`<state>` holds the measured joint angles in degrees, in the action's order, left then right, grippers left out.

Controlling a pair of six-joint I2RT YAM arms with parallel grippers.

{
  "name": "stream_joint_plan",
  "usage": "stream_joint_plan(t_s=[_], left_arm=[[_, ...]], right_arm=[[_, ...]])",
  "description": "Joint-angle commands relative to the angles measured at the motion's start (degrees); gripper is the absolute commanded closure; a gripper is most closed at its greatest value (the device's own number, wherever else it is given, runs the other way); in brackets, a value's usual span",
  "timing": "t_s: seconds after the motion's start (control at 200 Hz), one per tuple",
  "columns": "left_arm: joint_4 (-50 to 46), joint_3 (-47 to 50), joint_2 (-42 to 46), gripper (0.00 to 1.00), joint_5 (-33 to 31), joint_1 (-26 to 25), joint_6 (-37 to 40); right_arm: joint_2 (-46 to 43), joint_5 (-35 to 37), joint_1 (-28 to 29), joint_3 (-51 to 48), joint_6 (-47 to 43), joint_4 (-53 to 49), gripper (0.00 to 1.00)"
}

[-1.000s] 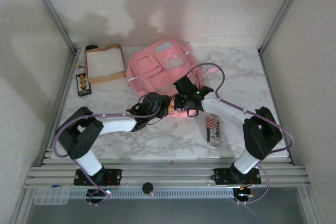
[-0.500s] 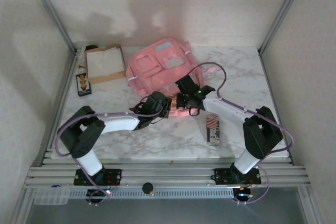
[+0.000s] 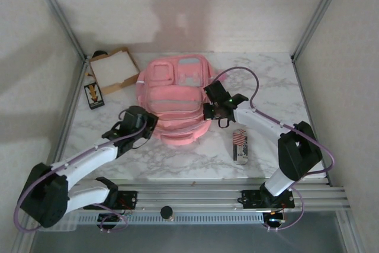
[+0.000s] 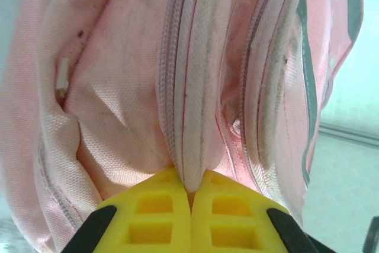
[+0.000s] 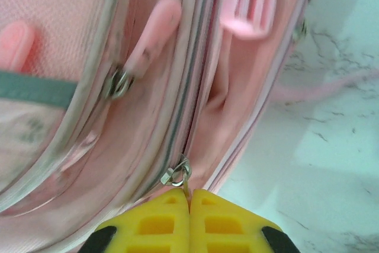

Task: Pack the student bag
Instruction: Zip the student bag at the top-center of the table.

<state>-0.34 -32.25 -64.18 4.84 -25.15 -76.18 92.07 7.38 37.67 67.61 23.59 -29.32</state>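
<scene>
The bag (image 3: 174,93) lay flat mid-table (image 3: 278,87), between both arms. The left gripper (image 4: 190,192) pinched a fabric fold along a zip on the bag's left side. The right gripper (image 5: 189,198) was closed on a zip pull (image 5: 176,175) at its right side.

The left arm stretches low across the table from its base, the left gripper (image 4: 190,191) clamped tight on a fold of the student bag (image 4: 112,93). The right arm bends at the elbow and reaches inward, the right gripper (image 5: 189,197) pinched on the bag's zip pull (image 5: 176,174).
</scene>
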Motion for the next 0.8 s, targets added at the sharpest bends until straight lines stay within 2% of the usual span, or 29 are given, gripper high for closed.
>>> stream_joint_plan(t_s=[0.0,0.09,0.215,0.285,0.416,0.526,0.696,0.796], left_arm=[[-11.9,1.0,1.5,1.00,-6.8,8.7,13.2],[-12.7,0.3,0.2,1.00,-4.0,12.9,17.7],[-12.8,-0.5,0.9,1.00,-5.2,15.8,20.4],[-11.6,-0.9,-0.7,1.00,-2.0,17.8,21.6],[-10.9,-3.0,-3.4,1.00,-0.3,18.2,22.6],[-9.5,-3.9,-3.7,1.00,2.0,18.0,23.2],[-8.9,-4.8,-4.4,1.00,3.6,18.0,24.7],[-8.2,-5.1,-5.1,1.00,4.4,18.0,24.8]], right_arm=[[-0.5,11.2,-3.3,2.1,-1.1,-2.5,1.00],[1.2,13.5,-3.9,3.3,-3.0,0.0,1.00],[5.0,11.5,-6.5,4.1,-4.8,5.0,1.00],[6.8,11.5,-7.5,5.3,-5.4,7.0,1.00],[9.6,11.8,-8.7,7.8,-6.4,9.1,1.00],[8.6,2.6,-8.4,5.1,-9.5,13.1,1.00],[6.9,-7.1,-7.4,2.1,-14.4,15.4,1.00],[6.5,-12.3,-5.5,-0.2,-17.4,16.3,0.87]])
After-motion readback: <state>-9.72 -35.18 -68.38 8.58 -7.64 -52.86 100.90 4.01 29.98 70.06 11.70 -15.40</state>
